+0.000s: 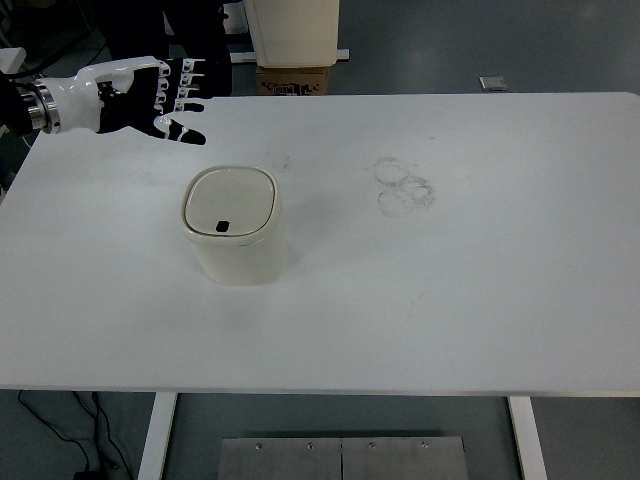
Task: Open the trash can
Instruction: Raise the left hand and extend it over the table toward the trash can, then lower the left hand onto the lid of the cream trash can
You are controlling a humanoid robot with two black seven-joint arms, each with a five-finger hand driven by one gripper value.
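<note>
A cream trash can (237, 226) with rounded corners stands upright on the white table (450, 290), left of centre. Its lid (230, 201) is down and flat, with a small black button (221, 225) near its front edge. My left hand (170, 95), black and white, comes in from the upper left and hovers over the table's far left corner. Its fingers are spread and hold nothing. It is apart from the can, up and to the left of it. The right arm is out of view.
Faint ring marks (403, 186) stain the table right of the can. A cardboard box (293, 80) and a white cabinet (292, 30) stand beyond the far edge. Cables (70, 430) lie on the floor at the lower left.
</note>
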